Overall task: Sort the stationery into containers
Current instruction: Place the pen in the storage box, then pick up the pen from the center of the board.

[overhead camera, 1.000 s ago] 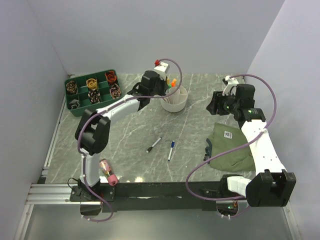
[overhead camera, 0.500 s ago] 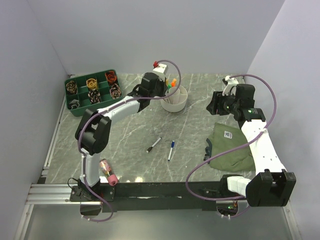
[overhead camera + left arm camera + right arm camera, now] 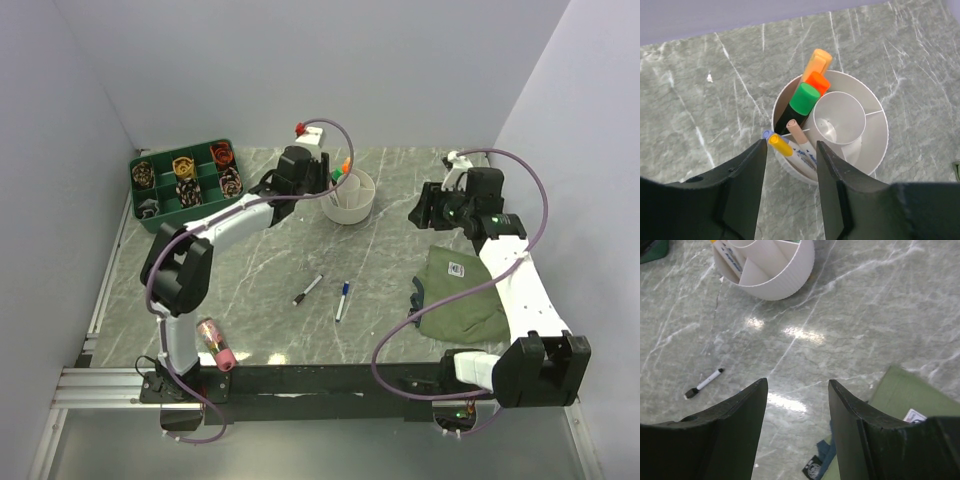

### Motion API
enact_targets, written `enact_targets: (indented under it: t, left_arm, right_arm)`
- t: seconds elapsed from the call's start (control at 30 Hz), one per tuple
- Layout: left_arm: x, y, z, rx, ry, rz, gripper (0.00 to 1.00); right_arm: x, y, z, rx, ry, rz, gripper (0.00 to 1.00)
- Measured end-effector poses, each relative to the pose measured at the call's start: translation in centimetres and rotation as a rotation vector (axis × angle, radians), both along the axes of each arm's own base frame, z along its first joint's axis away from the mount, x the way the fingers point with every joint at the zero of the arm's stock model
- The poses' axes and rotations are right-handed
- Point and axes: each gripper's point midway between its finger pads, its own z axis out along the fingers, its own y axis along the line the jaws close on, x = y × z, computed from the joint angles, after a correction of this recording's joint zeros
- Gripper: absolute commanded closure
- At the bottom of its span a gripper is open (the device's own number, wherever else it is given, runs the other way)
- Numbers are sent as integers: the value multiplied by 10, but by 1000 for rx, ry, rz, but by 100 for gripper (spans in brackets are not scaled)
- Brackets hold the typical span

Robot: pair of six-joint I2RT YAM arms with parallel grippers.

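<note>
The white round bowl (image 3: pixel 356 210) stands at the back middle of the table. In the left wrist view the bowl (image 3: pixel 875 131) holds an orange-capped marker (image 3: pixel 817 80), a green-capped marker (image 3: pixel 804 98), a tan pen (image 3: pixel 796 129) and a yellow-capped pen (image 3: pixel 780 145) in its left compartments. My left gripper (image 3: pixel 791 145) hangs open just above and in front of them, holding nothing. A black-capped pen (image 3: pixel 308 289) and a blue-capped pen (image 3: pixel 343 299) lie mid-table. A pink-capped bottle (image 3: pixel 216 343) lies by the left arm's base. My right gripper (image 3: pixel 797 385) is open and empty above bare table.
The dark green compartment tray (image 3: pixel 150 212) sits at the back left. An olive-green pouch (image 3: pixel 462 298) lies under the right arm and shows at the right wrist view's lower right as the pouch (image 3: pixel 912 402). Grey walls close in the back and both sides.
My left gripper was shut and has opened at the bowl, drawing back slightly to the left. The right gripper shifted a little to the left and stayed open.
</note>
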Motion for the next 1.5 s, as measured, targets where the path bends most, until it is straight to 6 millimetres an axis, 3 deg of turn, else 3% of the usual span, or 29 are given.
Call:
enact_targets:
  t: [0.2, 0.33, 0.4, 0.5, 0.6, 0.67, 0.77, 0.83, 0.93, 1.07, 1.13, 1.5]
  left_arm:
    - [-10, 28, 34, -1, 2, 44, 22]
    - [-23, 79, 70, 1, 7, 107, 1]
    - [-31, 110, 76, 11, 21, 153, 1]
    - [-53, 160, 57, 46, 99, 226, 0]
    - [-77, 196, 16, 87, 210, 284, 1]
    - [-94, 211, -14, 110, 295, 310, 1]
    - [-115, 227, -41, 118, 378, 330, 0]
    - [-123, 240, -41, 109, 383, 355, 1]
    - [-124, 264, -15, 66, 321, 414, 1]
    - [-126, 283, 15, 12, 241, 467, 1]
    - [-128, 285, 19, -7, 227, 473, 0]
    - [-139, 295, 0, -60, 282, 503, 0]
  right_arm:
    - [-11, 37, -7, 64, 62, 37, 37]
    - [-43, 91, -30, 90, 175, 142, 29]
    - [-55, 110, -38, 109, 239, 160, 27]
    - [-53, 110, -54, 125, 334, 56, 26]
    - [-57, 111, -70, 120, 411, -28, 28]
    - [-70, 124, -78, 118, 453, -20, 32]
    - [-93, 145, -93, 113, 521, 17, 35]
    - [-102, 151, -107, 101, 569, 16, 37]
    - [-109, 148, -132, 67, 644, -23, 41]
    - [-112, 143, -155, 29, 703, -67, 44]
    - [-111, 144, -159, 23, 707, -73, 44]
    - [-99, 161, -182, -29, 735, -81, 43]
